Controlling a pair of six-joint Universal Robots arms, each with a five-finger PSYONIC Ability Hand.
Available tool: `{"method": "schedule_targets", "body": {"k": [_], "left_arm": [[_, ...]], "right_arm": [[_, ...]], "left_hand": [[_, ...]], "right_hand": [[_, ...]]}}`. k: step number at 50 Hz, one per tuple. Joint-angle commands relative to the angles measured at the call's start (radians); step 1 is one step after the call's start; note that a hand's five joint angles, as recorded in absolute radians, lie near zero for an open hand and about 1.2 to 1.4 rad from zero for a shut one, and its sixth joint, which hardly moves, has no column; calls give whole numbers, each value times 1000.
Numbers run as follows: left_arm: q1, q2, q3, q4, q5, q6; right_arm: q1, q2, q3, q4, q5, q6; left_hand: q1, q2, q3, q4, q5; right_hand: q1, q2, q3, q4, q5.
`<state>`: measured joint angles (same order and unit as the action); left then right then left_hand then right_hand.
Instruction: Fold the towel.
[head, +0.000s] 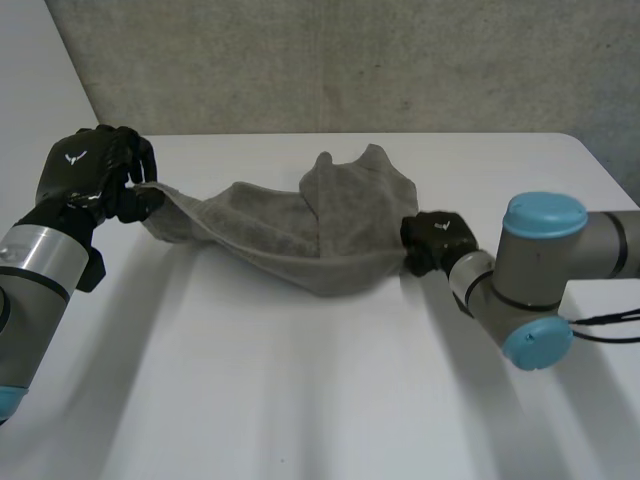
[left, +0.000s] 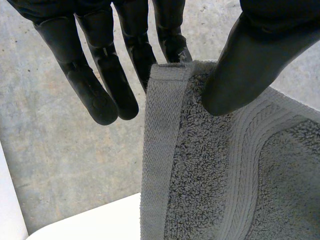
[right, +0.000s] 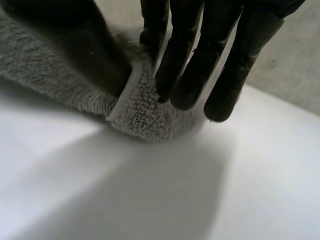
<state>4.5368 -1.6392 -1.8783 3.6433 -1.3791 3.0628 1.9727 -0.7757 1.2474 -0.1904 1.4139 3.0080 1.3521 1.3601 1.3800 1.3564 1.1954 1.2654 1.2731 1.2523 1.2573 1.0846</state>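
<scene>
While left hand (head: 88, 172) pinches a towel (head: 285, 235) corner (raised), right hand (head: 436, 240) seemingly pinches another.

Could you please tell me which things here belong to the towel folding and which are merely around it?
Part of the job: grey terry towel, stretched between the hands; black left hand pinching one corner; black right hand pinching the opposite end.
Merely there: white table; grey speckled wall.

Bright diffuse light, soft grey shadow under the towel (right: 132, 107)
</scene>
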Motion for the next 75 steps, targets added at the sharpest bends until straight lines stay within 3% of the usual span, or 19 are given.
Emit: {"method": "schedule_targets", "body": {"k": [1,8,13,15,18,21,23,31,38,40,42,43,45,48,53,60,64,68,75], "left_arm": [[4,-1,-4,-2,0,-1],[10,-1,-10,-2,3,1],[8,-1,-12,-3,6,1],[8,-1,-12,-5,8,2],[4,-1,-10,-14,9,2],[1,-1,-10,-21,11,4],[1,-1,-10,-23,12,5],[-8,-100,27,-22,15,22],[-54,-264,322,-78,-8,114],[-82,-269,409,-95,-21,120],[-108,-269,499,-104,-37,119],[-132,-266,572,-103,-55,116],[-154,-265,638,-100,-76,110],[-173,-251,749,-68,-136,82],[-159,-222,800,49,-207,42],[-70,-217,665,74,-190,42],[-13,-209,437,86,-74,51],[50,-194,227,132,32,60],[87,-189,33,198,87,108]], "right_arm": [[-29,-251,53,-127,-3,124],[-95,-435,72,-78,-66,89],[-110,-430,-5,226,-124,-170],[-107,-381,-43,458,-118,-428],[-112,-340,-62,604,-83,-620],[-110,-333,-65,608,-44,-650],[-110,-323,-69,582,6,-660],[-91,-190,-164,531,14,-710],[-28,-122,-401,378,42,-791],[-11,-131,-445,256,42,-767],[8,-201,-419,-20,31,-671],[8,-201,-419,-21,31,-670],[11,-359,-353,-237,10,-554],[6,-402,-325,-273,-16,-500],[2,-407,-322,-229,-156,-428],[-38,-321,-348,-25,-291,-637],[-51,-248,-326,182,-346,-832],[-69,-167,-307,326,-339,-924],[-81,-85,-203,503,-279,-966]], "left_hand": [[44,36,16,40,26],[44,36,16,40,26],[44,36,16,40,26],[44,36,16,40,26],[44,36,16,40,26],[44,36,16,40,26],[44,36,16,40,26],[44,36,16,40,26],[44,36,16,40,26],[44,36,16,40,26],[44,36,16,40,26],[44,36,16,40,26],[44,36,16,40,26],[44,36,16,40,26],[44,36,16,40,26],[44,36,16,40,26],[44,36,16,40,26],[44,36,16,40,26],[44,36,16,40,26]], "right_hand": [[131,123,144,139,137],[131,123,144,139,137],[131,123,144,139,137],[131,123,144,139,137],[131,123,144,139,137],[131,123,144,139,137],[131,123,144,139,137],[131,123,144,139,137],[131,123,144,139,137],[131,123,144,139,137],[131,123,144,139,137],[131,123,144,139,137],[131,123,144,139,137],[131,123,144,139,137],[131,123,144,139,137],[131,123,144,139,137],[131,123,144,139,137],[131,123,144,139,137],[131,123,144,139,137]]}}
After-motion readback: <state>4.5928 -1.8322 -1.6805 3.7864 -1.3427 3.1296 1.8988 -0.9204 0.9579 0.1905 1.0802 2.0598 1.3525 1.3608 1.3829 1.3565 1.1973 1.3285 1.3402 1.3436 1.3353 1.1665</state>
